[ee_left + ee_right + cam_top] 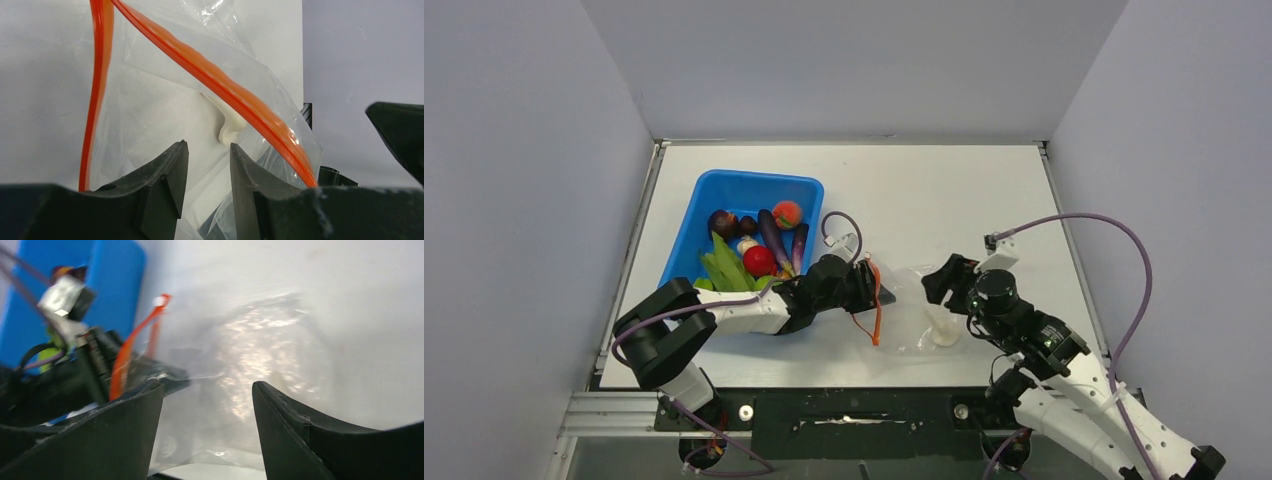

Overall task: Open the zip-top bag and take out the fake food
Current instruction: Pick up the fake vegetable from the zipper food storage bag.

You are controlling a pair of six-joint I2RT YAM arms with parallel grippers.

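At the left, the blue bin (749, 192) holds most of the fake food (798, 245): a red round fruit (759, 261), a dark purple ball (722, 222) and long purple pieces (774, 238). They are crowded in with green pods (724, 268) and an orange-pink peach (787, 214) (neither of which counts as the task's food).

Just right of the bin, the left gripper (879, 288) reaches across the table (964, 190) to the mouth of the zip-top bag (914, 315). Its jaws stand a narrow gap apart, with clear film in and behind that gap; whether they pinch the film I cannot tell.

The bag lies on the table between the two grippers with its mouth open. The orange zipper strip (225, 85) splits into two tracks, one running upright in the left wrist view, the other slanting away. One white piece (944, 330) sits inside, toward the bag's closed end, under crinkled plastic.

To the right, the right gripper (207, 390) hangs at the bag's far edge, jaws spread wide with nothing between them. In its wrist view the left gripper sits just beside the strip.
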